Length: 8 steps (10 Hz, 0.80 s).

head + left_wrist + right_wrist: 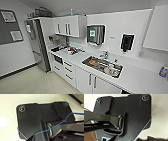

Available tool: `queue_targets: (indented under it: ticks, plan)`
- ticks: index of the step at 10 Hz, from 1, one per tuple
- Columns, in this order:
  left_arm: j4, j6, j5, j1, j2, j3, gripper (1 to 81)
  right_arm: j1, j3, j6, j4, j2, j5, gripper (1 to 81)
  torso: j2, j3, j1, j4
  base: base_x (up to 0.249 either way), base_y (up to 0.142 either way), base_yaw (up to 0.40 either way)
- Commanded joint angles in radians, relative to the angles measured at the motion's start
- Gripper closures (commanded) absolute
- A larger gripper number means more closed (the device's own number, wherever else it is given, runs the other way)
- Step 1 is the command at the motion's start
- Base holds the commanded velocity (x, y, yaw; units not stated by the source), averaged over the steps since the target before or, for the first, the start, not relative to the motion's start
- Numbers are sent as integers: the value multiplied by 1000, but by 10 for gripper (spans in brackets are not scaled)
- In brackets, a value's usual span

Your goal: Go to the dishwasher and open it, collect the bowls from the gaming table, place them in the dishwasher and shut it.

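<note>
Kitchenette with white countertop (82, 57) and steel sink (103, 65) is faced; no dishwasher opened, no bowls collected. Gripper states cannot be told.

We count one sink (86, 60), set into one white bench (135, 77) that runs from 9 o'clock toward 4 o'clock in the head view. One tap (105, 54) stands at the sink's 12 o'clock edge. Dishes lie in the sink; their number cannot be told. On the wall we count two dispensers: one steel-fronted (95, 34), one black (127, 42) at its 3 o'clock. One tall refrigerator (38, 43) stands at 9 o'clock. One noticeboard (9, 26) carries two sheets. One blue bottle (163, 71) sits at the 3 o'clock edge. We note one blue cable (55, 127) in the left wrist view.
</note>
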Motion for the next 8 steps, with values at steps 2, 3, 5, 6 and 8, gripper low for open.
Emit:
queue_targets:
  ticks: [2,3,5,6,8]
  plan:
    - [11,1,40,-48,-4,-2,10,46,-4,-3,-10,-2,-54,10,0,0,0,0,0,0,350]
    - [11,3,40,-50,-5,-2,10,46,-6,-3,-10,1,-55,10,0,0,0,0,0,0,350]
    - [11,3,40,-50,-10,-2,10,45,-6,-3,-12,6,-55,10,0,0,0,0,0,0,350]
    - [11,3,40,-50,-12,-2,10,46,-6,-3,-12,6,-55,10,0,0,0,0,0,0,350]
    - [11,6,40,-48,-13,-2,10,48,-6,-3,-12,6,-55,10,0,0,0,0,0,0,350]
